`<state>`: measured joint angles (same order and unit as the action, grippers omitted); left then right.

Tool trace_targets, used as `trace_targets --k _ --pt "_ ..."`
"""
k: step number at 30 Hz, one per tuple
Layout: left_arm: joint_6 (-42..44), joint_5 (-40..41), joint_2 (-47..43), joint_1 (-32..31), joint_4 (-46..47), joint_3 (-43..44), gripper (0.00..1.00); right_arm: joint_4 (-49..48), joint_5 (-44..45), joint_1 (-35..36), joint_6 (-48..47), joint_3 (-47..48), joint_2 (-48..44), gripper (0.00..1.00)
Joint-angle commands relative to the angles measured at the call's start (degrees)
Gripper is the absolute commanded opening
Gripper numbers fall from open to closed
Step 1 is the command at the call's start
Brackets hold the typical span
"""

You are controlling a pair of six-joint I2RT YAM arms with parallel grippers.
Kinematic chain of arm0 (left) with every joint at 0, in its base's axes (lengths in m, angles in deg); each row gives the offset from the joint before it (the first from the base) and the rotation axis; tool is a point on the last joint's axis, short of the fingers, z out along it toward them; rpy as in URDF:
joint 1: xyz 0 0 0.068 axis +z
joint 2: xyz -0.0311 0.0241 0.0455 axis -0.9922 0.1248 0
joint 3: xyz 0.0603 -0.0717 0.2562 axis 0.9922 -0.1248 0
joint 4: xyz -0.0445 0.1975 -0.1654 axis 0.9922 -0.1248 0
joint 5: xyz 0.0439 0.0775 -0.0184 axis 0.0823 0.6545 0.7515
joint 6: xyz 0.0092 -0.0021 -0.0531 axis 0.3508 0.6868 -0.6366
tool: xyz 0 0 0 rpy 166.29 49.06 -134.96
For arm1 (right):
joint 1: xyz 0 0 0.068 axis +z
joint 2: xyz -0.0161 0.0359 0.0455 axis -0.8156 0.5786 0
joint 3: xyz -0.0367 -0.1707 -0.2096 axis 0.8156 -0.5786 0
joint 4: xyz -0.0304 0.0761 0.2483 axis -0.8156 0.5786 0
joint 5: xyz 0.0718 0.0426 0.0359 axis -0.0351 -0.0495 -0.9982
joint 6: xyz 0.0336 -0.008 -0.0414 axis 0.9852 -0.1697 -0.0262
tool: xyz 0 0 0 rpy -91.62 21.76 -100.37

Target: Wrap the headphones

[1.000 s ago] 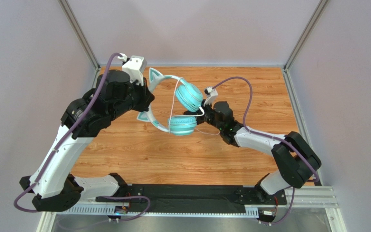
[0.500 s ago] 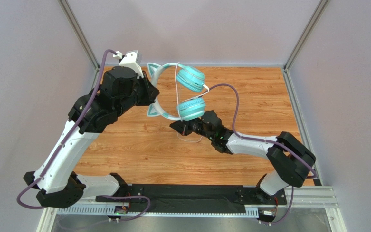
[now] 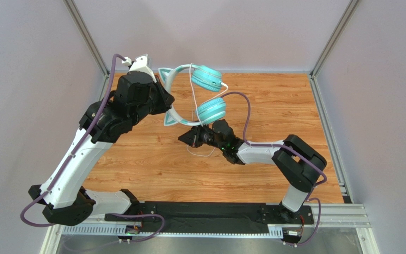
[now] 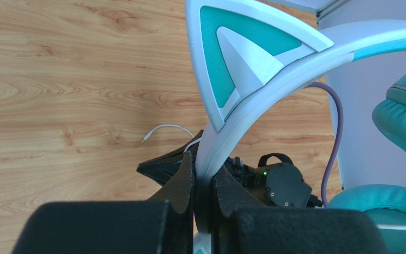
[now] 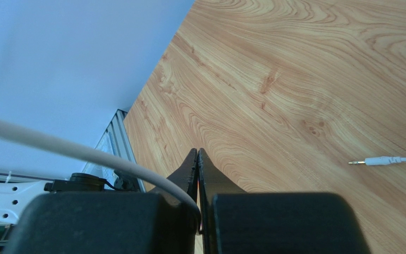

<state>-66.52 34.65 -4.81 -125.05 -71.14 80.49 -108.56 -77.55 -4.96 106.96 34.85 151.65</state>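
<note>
Headphones point(image 3: 206, 78) are off the worktop point(image 3: 152, 164), held up at upper centre of the top view near the back edge, with one cup above the other in frame. Left arm point(image 3: 83, 153) comes in from the left. Left jaws pinch the headphones by the headband point(image 4: 226, 143), just below one cat ear point(image 4: 242, 58); the band sits tight in the gap in the left wrist view. Right arm point(image 3: 258, 152) reaches in low from the right, its jaws at frame centre just below the lower cup point(image 3: 211, 110), pointing left. Right jaws are pressed together and the white cable point(image 5: 78, 151) runs into them near their roots, so they're pinching the cable. Cable drops from the cups to the right jaws, then a thin loop trails on the worktop beneath. Plug point(image 5: 380, 160) lies flat on the wood at the right of the right wrist view, apart from the jaws.
</note>
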Motion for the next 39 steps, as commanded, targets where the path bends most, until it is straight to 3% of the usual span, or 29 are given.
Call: trace_targets --k 1,6,17,21,27,33,39 --pt "-1.66 3.58 -2.60 0.20 4.50 2.26 0.00 -5.73 -0.72 0.05 2.34 -1.77 -0.12 0.00" --pt "0.97 10.25 -2.34 0.55 2.92 3.14 0.00 -6.44 1.74 1.02 1.74 -8.18 -5.30 0.00" --pt "2.38 14.39 -1.29 3.63 2.21 2.79 0.00 2.25 8.07 7.69 -3.18 -15.14 -15.05 0.00" --pt "2.38 20.27 0.03 3.63 1.60 1.30 0.00 16.88 17.00 14.01 -11.26 -11.81 -20.24 0.00" --pt "4.22 25.37 2.23 3.72 2.91 -2.83 0.00 29.40 29.24 23.33 -18.74 -8.46 -29.38 0.00" --pt "6.60 25.21 4.78 4.42 2.83 -5.64 0.00 43.09 39.52 28.09 -25.42 -3.54 -37.82 0.00" --pt "6.34 24.50 5.57 4.51 3.70 -10.56 0.00 51.30 43.40 29.76 -32.89 2.69 -42.83 0.00"
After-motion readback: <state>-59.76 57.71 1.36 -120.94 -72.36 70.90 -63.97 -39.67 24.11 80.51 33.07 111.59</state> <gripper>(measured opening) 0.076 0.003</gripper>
